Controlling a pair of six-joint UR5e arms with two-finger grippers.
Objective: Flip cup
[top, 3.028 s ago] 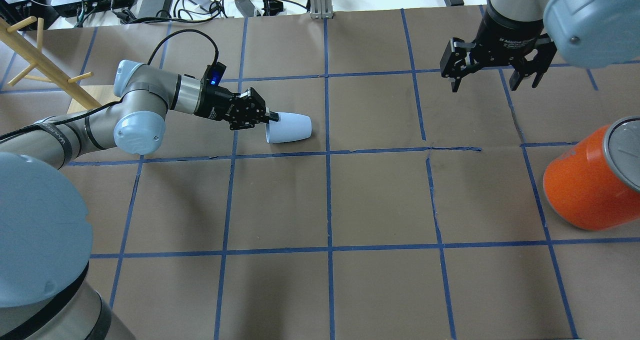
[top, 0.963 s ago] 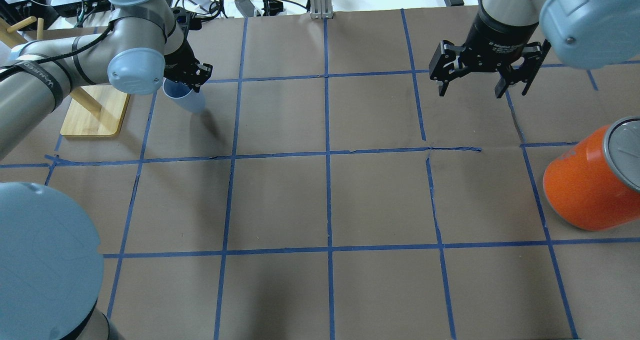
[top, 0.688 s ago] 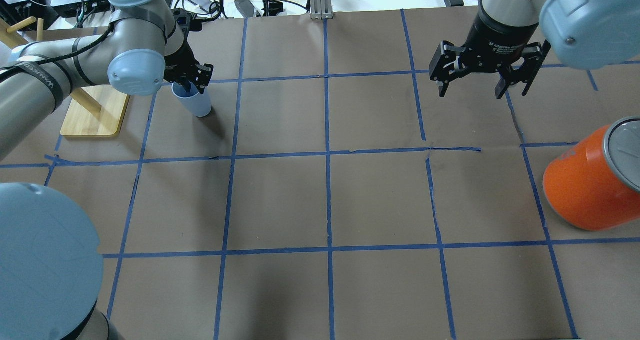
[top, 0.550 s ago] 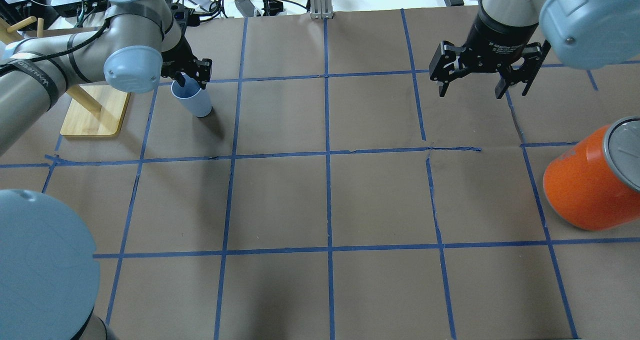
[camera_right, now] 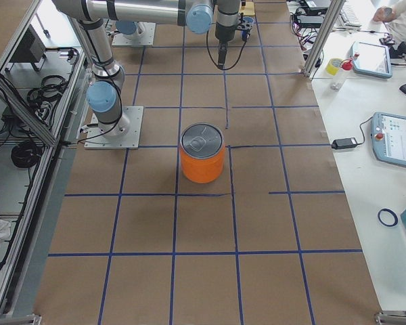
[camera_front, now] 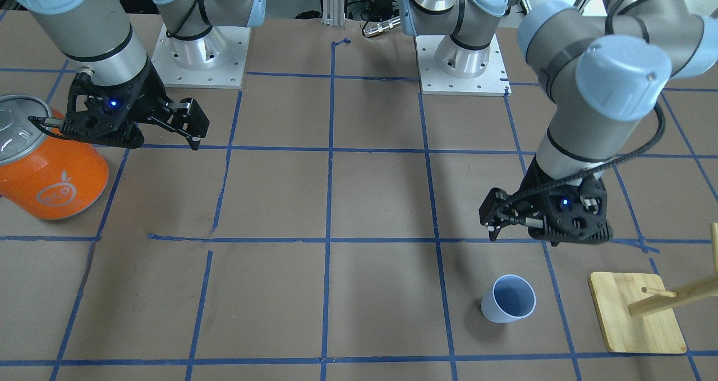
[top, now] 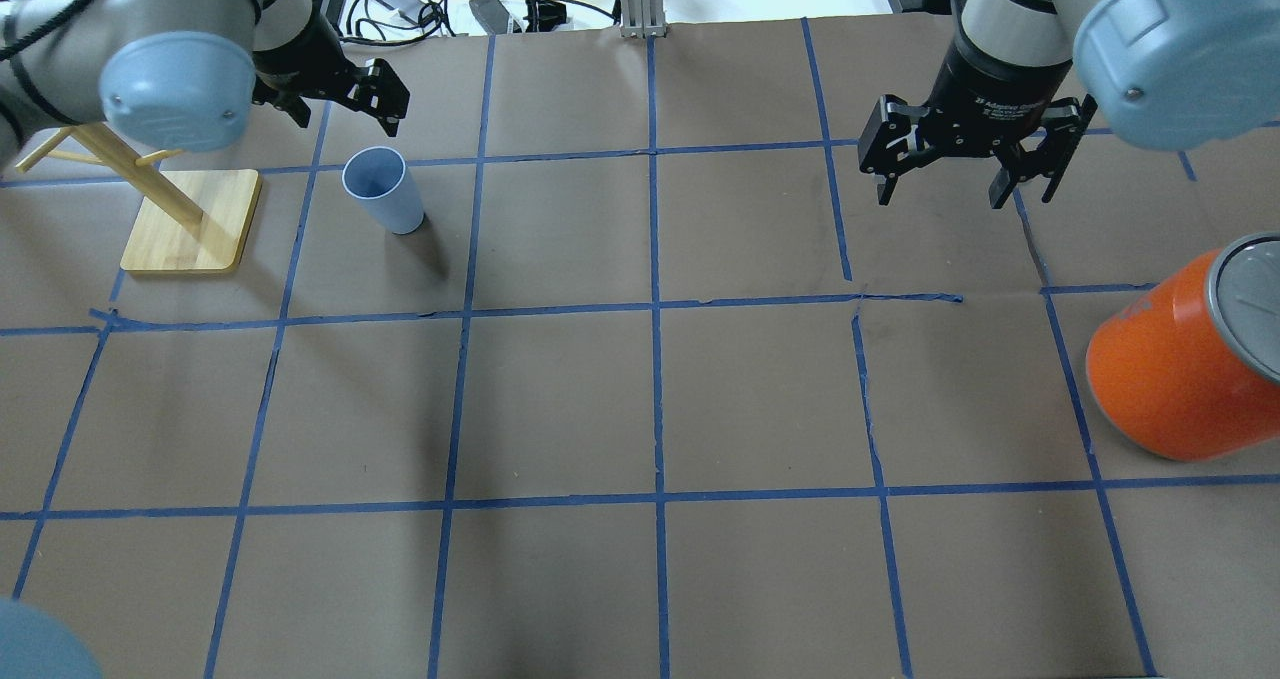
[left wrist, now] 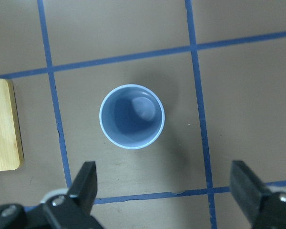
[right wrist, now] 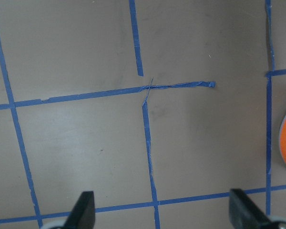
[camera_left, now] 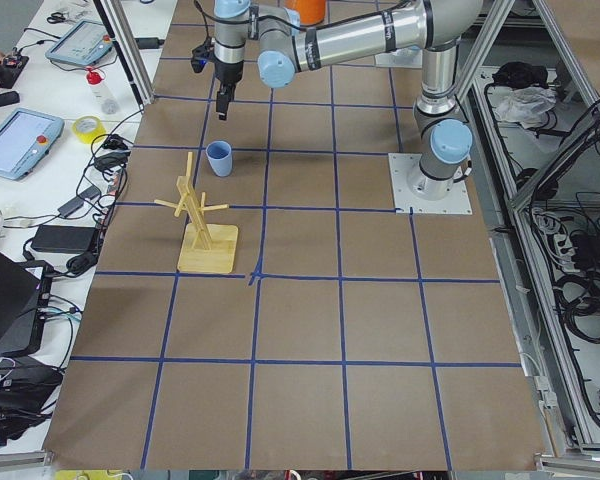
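The pale blue cup [top: 380, 191] stands upright, mouth up, on the brown paper beside the wooden stand; it also shows in the front view [camera_front: 507, 299], the left side view [camera_left: 218, 158] and the left wrist view [left wrist: 132, 117]. My left gripper [top: 345, 109] is open and empty, raised straight above the cup and apart from it; it also shows in the front view [camera_front: 547, 236] and the left wrist view [left wrist: 164, 176]. My right gripper [top: 962, 194] is open and empty, hovering far right at the back; it also shows in the front view [camera_front: 115, 134].
A big orange can [top: 1170, 379] with a silver top stands at the right edge. A wooden peg stand [top: 190, 219] on a square base sits just left of the cup. Cables and boxes lie beyond the table's far edge.
My left gripper carried the cup from lying on its side to the back left, set it upright, let go, opened and rose clear. The right gripper has barely moved.
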